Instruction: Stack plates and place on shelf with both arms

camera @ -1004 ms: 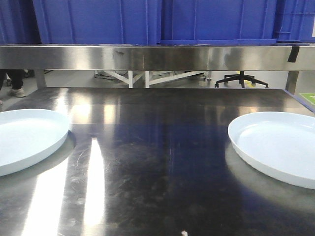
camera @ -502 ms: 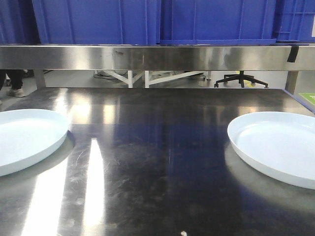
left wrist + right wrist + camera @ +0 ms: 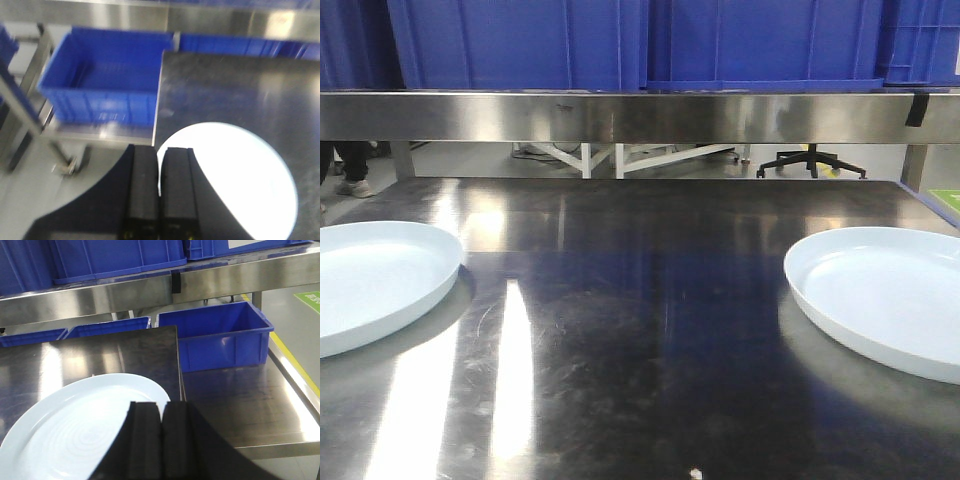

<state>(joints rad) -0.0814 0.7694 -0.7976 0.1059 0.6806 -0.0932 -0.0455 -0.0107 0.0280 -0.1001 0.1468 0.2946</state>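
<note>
Two pale bluish-white plates lie flat on the steel table: the left plate point(image 3: 375, 280) at the left edge and the right plate point(image 3: 885, 295) at the right edge, far apart. In the left wrist view the left plate point(image 3: 240, 175) lies just ahead and right of my left gripper point(image 3: 160, 150), whose black fingers are shut together on nothing. The right wrist view shows the right plate point(image 3: 75, 430) ahead and left of my right gripper point(image 3: 161, 406), also shut and empty, above the plate's near right rim. The shelf point(image 3: 640, 115) runs across the back above the table.
Blue crates point(image 3: 620, 40) stand on the shelf. A blue bin point(image 3: 100, 85) sits on a lower rack left of the table, another blue bin point(image 3: 220, 335) right of it. The table's side edges lie close to both plates. An office chair base point(image 3: 810, 162) stands behind.
Nothing has visibly changed in the front view; both plates lie where they were.
</note>
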